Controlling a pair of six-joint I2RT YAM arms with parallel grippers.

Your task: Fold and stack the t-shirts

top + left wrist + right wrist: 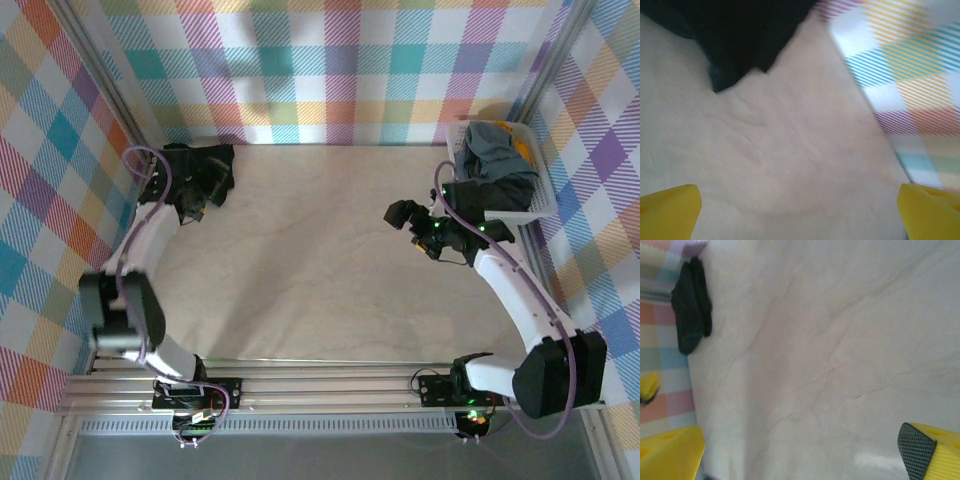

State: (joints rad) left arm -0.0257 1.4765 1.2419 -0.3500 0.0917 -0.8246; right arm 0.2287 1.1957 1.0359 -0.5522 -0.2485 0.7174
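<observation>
The pale, marble-veined tabletop [300, 260] takes up most of the overhead view, closed in on three sides by plaid walls [330, 70]. The left arm [140, 240] reaches along the left wall to the far-left corner. The right arm [520, 290] curves up the right side and bends inward over the bare middle-right of the tabletop.

A white slatted basket [528, 212] stands in the far-right corner against the wall. It is heaped with t-shirts: a grey-blue one [495, 148] on top, a yellow-orange one [520, 145] peeking out beside it, and a dark one [495, 190] lying inside at the near end.

The black t-shirt [205, 160] lies in the far-left corner, well apart from the basket. It is a compact, rumpled bundle. No collar or sleeve can be made out, so which way it points cannot be told. From the right wrist it shows as a narrow dark strip whose long axis runs along the foot of the wall.

The left pincer [800, 212] hangs over bare tabletop just beside the black t-shirt's edge. Its yellow fingertips [667, 210] are spread fully wide, with nothing between them. The right pincer [800, 455] is likewise spread wide and holds nothing, with only tabletop under it.
</observation>
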